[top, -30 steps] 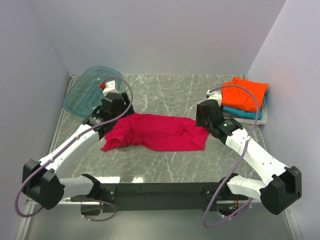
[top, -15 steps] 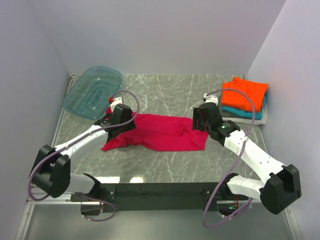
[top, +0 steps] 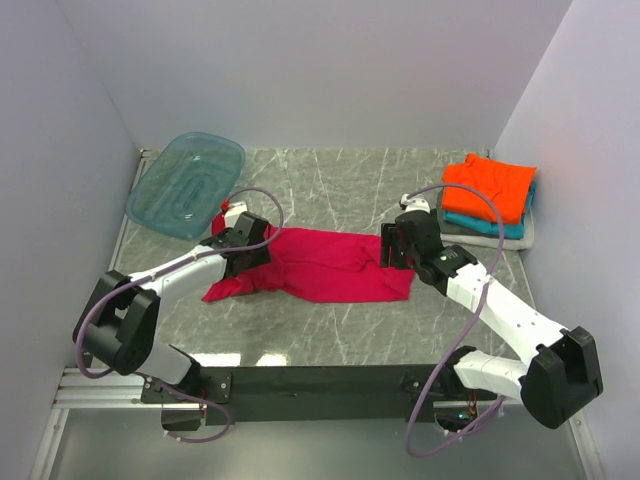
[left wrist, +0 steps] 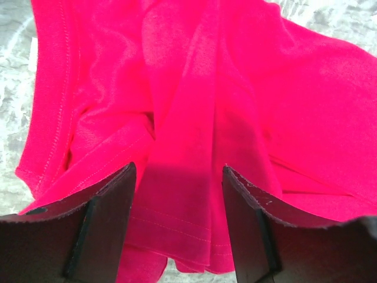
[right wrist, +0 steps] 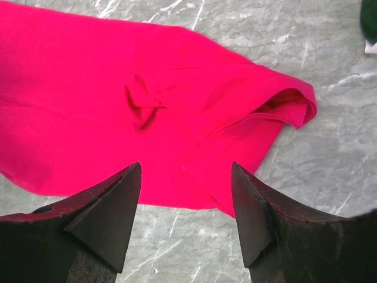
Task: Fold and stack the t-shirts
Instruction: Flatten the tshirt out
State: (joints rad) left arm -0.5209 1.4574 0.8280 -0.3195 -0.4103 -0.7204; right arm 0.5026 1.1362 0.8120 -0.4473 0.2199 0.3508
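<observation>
You see a grey marble table with white streaks. Plain pale walls stand close on three sides of it.

Left arm and right arm stretched forward, angled inward, left fingers and right fingers parted, tips down.

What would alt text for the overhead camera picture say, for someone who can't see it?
A crimson shirt lies crumpled on a marble table, with the left gripper over its left end and the right gripper over its right end. At far right, a folded orange shirt sits on a teal shirt; a teal tub rests at far left.
</observation>
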